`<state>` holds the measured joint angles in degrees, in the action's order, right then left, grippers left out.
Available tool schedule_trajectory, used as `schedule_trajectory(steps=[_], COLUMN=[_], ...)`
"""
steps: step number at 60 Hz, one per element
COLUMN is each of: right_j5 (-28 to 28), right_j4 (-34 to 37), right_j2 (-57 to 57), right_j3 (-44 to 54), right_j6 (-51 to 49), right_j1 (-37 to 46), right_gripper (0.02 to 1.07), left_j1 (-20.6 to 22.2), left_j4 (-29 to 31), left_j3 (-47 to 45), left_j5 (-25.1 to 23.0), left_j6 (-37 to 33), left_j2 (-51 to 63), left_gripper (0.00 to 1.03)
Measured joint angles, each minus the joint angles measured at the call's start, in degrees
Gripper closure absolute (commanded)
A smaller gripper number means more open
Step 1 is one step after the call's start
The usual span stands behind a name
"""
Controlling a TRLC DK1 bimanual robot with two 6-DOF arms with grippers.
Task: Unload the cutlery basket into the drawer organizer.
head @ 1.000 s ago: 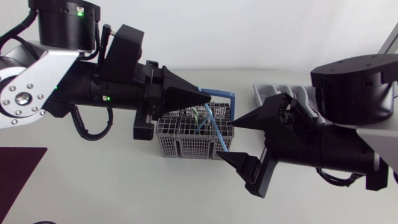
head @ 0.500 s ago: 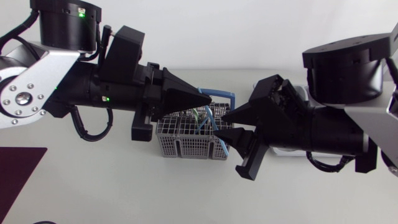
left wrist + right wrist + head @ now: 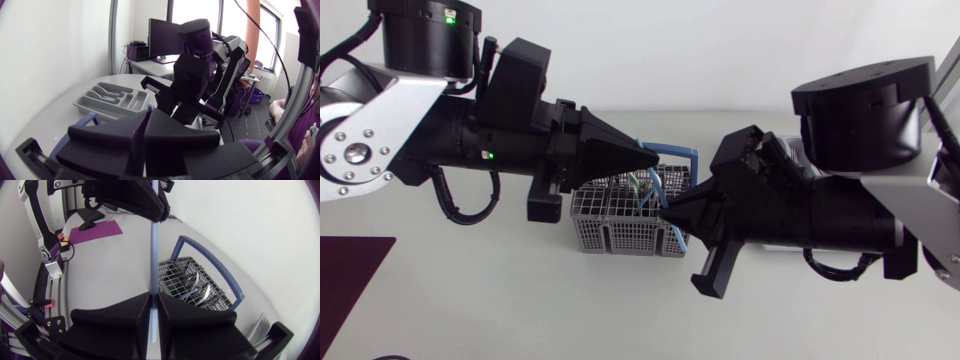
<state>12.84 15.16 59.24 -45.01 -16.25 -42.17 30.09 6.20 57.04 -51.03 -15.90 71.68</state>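
Early in the job: R gripper (image 3: 154,300) is clamping a light-blue utensil (image 3: 154,250) in the air above the cutlery basket (image 3: 620,228), L gripper (image 3: 655,158) is hovering above it w/ fingers closed on the utensil's other end, other pcs (image 3: 640,185) are waiting inside, drawer organizer (image 3: 85,104) is showing some cutlery.
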Motion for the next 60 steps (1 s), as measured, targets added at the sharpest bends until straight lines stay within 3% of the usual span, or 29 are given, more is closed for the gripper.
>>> schedule_trajectory(steps=[2,3,4,6,16,28,40,47,60], right_j5=[-0.24,-0.31,-0.44,-0.59,-0.68,-0.83,0.24,1.7,2.6], right_j4=[0.04,0.04,0.04,0.31,2.6,5.38,9.18,10.21,9.05], right_j2=[-0.02,-0.02,-0.04,-0.09,-0.77,-5.4,-12.22,-13.77,-8.57], right_j3=[-0.04,-0.04,-0.07,-0.07,0.13,1.77,4.59,4.96,4.96], right_j6=[0.11,0.24,0.42,0.42,0.42,0.42,0.37,0.37,0.37], right_j1=[-0.17,-0.24,-0.28,-0.44,-0.85,0.39,9.53,18.36,31.69], right_gripper=[1.01,1.01,1.01,1.01,1.01,1.01,1.01,1.01,1.01], left_j1=[-0.15,-0.22,-0.26,-0.48,-2.86,-7.69,-12.79,-10.95,-1.73], left_j4=[0.02,0.04,0.13,0.35,-0.11,-1.7,-3.23,-2.56,0.46], left_j3=[0.02,0.02,0.07,0.26,3.23,5.29,5.38,5.09,2.75], left_j5=[-0.17,-0.2,-0.17,-0.17,-0.63,-1.05,-0.07,4.17,18.18], left_j6=[0.48,0.61,0.81,0.98,2.03,3.96,1.95,-2.97,-12.94], left_j2=[0.0,0.0,0.0,0.0,0.02,0.02,1.18,2.89,4.85], left_gripper=[0.64,0.63,0.53,0.42,0.08,0.06,0.07,0.07,0.09])
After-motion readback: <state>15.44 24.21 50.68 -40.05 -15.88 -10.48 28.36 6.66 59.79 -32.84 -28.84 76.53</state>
